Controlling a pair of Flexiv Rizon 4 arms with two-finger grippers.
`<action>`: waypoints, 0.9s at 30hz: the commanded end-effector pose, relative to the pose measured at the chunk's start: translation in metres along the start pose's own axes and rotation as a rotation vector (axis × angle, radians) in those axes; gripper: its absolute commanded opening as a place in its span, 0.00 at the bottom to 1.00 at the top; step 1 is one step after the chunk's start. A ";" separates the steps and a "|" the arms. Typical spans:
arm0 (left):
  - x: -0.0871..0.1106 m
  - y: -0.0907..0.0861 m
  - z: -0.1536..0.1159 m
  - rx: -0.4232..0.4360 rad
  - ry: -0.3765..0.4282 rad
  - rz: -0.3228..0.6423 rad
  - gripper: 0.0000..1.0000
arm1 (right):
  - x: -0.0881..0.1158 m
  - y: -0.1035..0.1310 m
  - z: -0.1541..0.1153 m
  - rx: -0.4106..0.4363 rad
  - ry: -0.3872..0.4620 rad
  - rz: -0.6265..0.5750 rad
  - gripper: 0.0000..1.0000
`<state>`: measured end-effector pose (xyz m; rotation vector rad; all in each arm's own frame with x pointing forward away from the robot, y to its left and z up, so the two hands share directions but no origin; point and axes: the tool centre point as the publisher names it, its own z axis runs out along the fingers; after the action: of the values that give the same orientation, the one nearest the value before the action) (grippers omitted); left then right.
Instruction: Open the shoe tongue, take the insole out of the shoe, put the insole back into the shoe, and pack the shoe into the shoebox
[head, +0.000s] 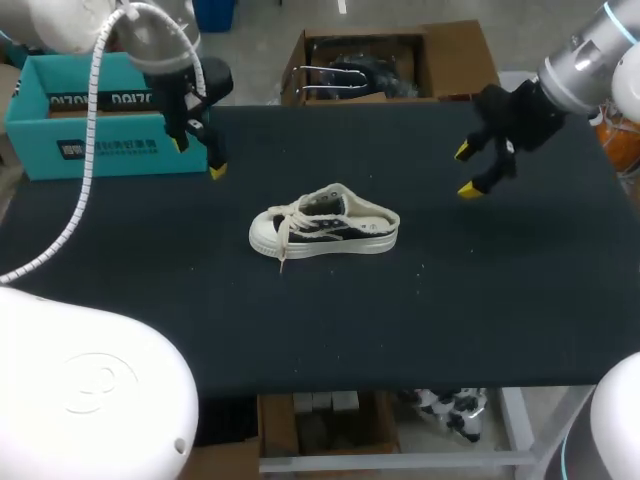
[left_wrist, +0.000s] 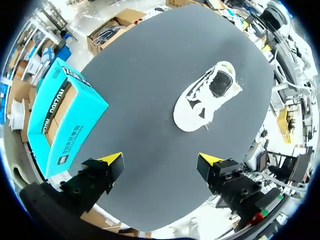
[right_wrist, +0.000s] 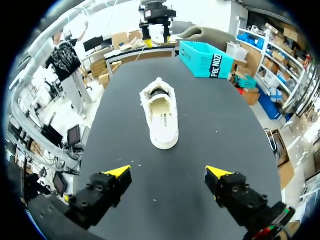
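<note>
One shoe (head: 324, 222) lies between spread left pincer (head: 198, 157) and right pincer (head: 466, 171).

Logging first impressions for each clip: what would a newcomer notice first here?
A lone white-and-black shoe sits upright mid-table, laces loose. An open teal shoebox stands at the far left corner. The left pincer hangs open beside it, the right pincer open past the shoe's heel.
</note>
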<state>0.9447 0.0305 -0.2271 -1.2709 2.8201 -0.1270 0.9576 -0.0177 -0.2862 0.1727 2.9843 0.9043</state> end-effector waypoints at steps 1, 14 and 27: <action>0.031 -0.021 0.006 -0.130 -0.029 -0.274 1.00 | 0.007 -0.001 0.022 -0.061 -0.015 -0.020 1.00; 0.089 -0.044 0.012 -0.151 -0.034 -0.591 1.00 | 0.007 -0.002 0.088 -0.211 0.015 0.026 1.00; 0.122 -0.055 0.023 -0.154 -0.011 -0.577 1.00 | -0.001 0.009 0.138 -0.319 0.044 0.014 1.00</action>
<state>0.9071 -0.0931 -0.2429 -2.0805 2.4088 0.0696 0.9592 0.0590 -0.3882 0.1795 2.8236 1.3587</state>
